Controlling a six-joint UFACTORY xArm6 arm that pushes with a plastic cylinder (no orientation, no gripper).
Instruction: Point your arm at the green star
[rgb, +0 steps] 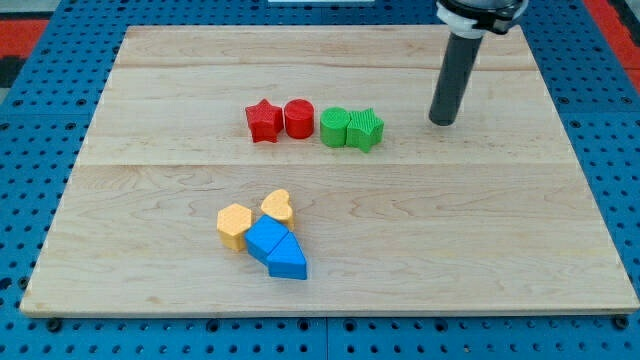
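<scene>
The green star lies on the wooden board, a little above the middle. It touches a green round block on its left. My tip rests on the board to the right of the green star, a block's width or so away, not touching it.
A red star and a red cylinder sit side by side left of the green pair. Lower down, a yellow hexagon, a yellow heart and two blue blocks cluster together.
</scene>
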